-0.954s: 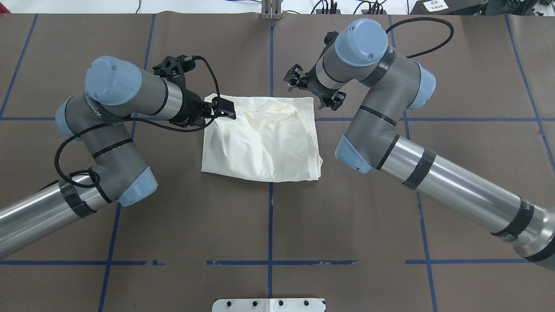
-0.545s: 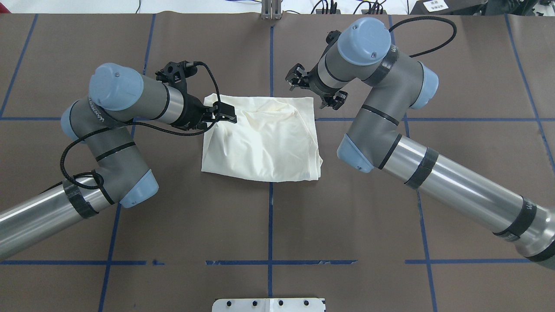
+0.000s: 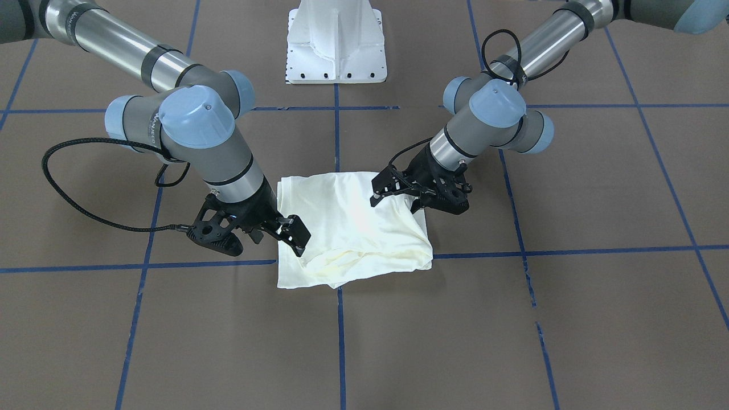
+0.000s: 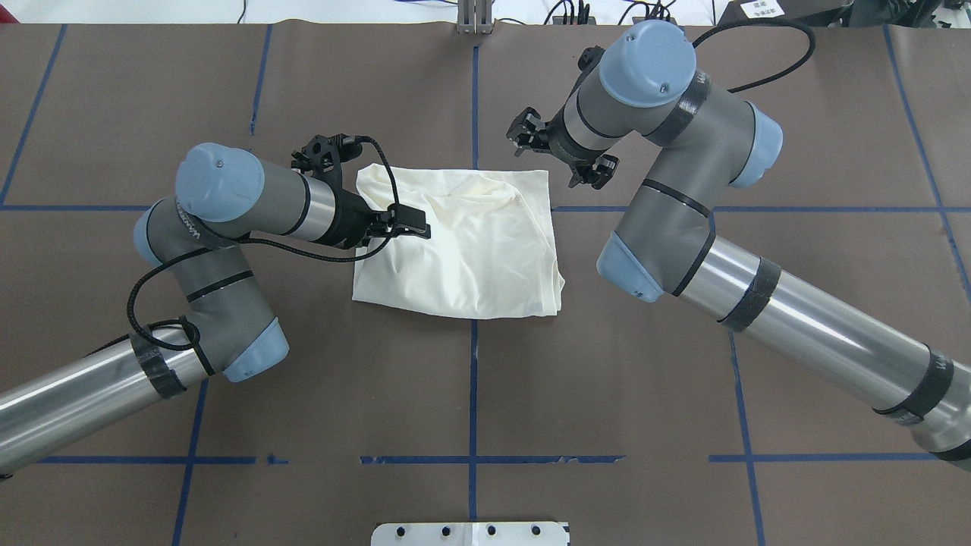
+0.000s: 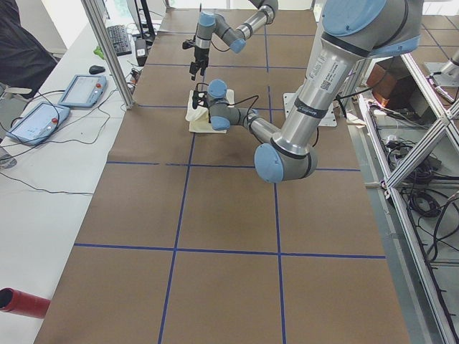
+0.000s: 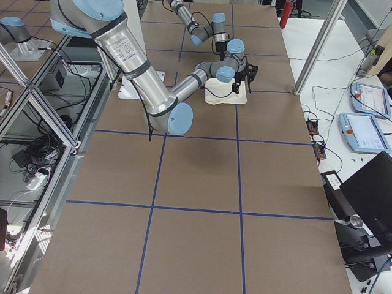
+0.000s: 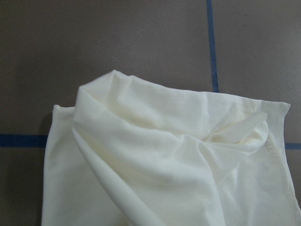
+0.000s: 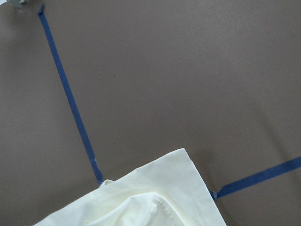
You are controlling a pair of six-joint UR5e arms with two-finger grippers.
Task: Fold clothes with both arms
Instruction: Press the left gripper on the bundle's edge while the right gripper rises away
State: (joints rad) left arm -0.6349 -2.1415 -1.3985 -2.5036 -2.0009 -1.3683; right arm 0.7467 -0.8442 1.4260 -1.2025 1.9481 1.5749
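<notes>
The cream T-shirt (image 4: 463,243) lies folded into a rough square at the table's middle, plain side up; no print shows. It also shows in the front view (image 3: 353,228). My left gripper (image 4: 416,220) hovers over the shirt's far left part, open and empty; the left wrist view shows the rumpled cloth (image 7: 164,160) and some of the table. My right gripper (image 4: 523,135) is open and empty, just beyond the shirt's far right corner (image 8: 181,162). In the front view the left gripper (image 3: 377,191) is on the right and the right gripper (image 3: 294,232) on the left.
The brown table cover carries a grid of blue tape lines (image 4: 473,379). The white pedestal base (image 3: 336,45) stands at the robot's side. Beyond the far edge are cables, and a side bench with tablets (image 5: 43,115).
My left gripper has moved right and nearer the robot, further over the shirt. My right gripper has drawn slightly away from the shirt's far right corner. The shirt has not moved.
</notes>
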